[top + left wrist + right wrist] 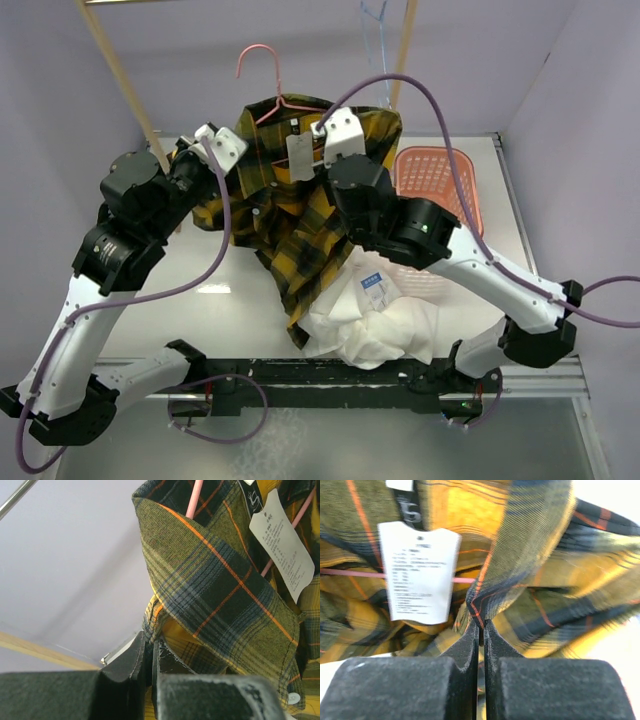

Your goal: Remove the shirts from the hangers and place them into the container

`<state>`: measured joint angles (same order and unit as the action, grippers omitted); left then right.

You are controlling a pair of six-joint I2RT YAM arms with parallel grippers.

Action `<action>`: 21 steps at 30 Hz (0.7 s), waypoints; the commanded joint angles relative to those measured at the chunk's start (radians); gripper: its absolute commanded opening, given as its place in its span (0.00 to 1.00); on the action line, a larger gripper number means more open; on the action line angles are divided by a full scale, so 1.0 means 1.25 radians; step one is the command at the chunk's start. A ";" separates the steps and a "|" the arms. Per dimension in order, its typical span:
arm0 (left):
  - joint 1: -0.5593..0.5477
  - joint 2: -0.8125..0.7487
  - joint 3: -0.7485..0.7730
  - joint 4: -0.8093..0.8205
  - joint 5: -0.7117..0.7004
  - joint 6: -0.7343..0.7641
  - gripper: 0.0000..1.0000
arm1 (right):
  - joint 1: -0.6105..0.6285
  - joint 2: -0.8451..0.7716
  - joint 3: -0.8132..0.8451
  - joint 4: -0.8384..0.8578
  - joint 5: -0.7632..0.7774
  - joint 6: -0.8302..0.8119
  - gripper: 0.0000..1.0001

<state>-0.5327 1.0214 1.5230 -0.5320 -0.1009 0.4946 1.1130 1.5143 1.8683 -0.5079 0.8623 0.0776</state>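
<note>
Table point(240, 320): white top, arm bases along the near edge.

Plaid shirt point(290, 215): held up above the table's middle on the pink hanger point(262, 62), tail drooping toward the near edge. Not in the basket.

White shirt point(385, 325): crumpled heap on the table, near edge, right of centre, just in front of the basket.

Basket point(455, 170): salmon-pink, far right of the table. The right arm covers its near part, so contents cannot be told.

Blue hanger point(378, 25): hangs at the far wooden pole point(405, 50).

Left gripper point(151, 647): fingers together, pinching the plaid shirt's left side.

Right gripper point(481, 625): clamped on a fold of plaid cloth by the collar.

Paper tag point(300, 157): white, dangling at the plaid collar.

Blue label point(373, 283): on the white shirt.
</note>
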 commanded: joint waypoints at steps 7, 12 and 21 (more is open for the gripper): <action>-0.005 -0.070 -0.084 0.120 0.009 -0.011 0.00 | 0.003 -0.212 -0.049 0.106 0.166 -0.156 0.00; -0.005 -0.174 -0.225 0.179 0.047 0.011 0.00 | 0.004 -0.274 0.011 0.082 0.205 -0.241 0.00; -0.005 -0.351 -0.368 0.267 0.103 0.107 0.00 | 0.004 -0.344 0.099 0.007 0.262 -0.289 0.00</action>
<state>-0.5591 0.6422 1.0843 -0.2825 0.1249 0.5522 1.1389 1.1824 1.8843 -0.4992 1.0115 -0.2195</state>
